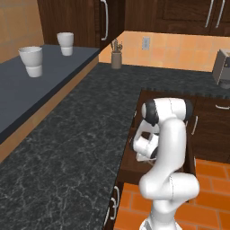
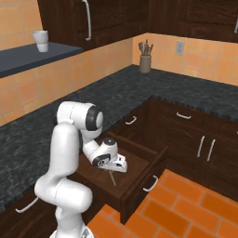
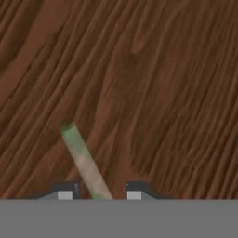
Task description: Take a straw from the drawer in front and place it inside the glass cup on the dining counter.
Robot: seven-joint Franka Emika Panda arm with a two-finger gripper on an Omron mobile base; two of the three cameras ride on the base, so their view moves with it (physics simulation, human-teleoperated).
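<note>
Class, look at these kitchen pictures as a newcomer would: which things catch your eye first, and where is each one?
First, the white arm bending down into the open drawer under the black counter, its hand low inside. Next, the straw standing up between the fingertips over the drawer's wooden floor. Then the two white cups on the grey shelf at upper left.

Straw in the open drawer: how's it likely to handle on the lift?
The straw looks thin and straight, so probably light and fairly stiff. Being round and slim, it may pivot or slip between the hand's fingertips. If dropped, it would likely roll on the drawer floor.
</note>
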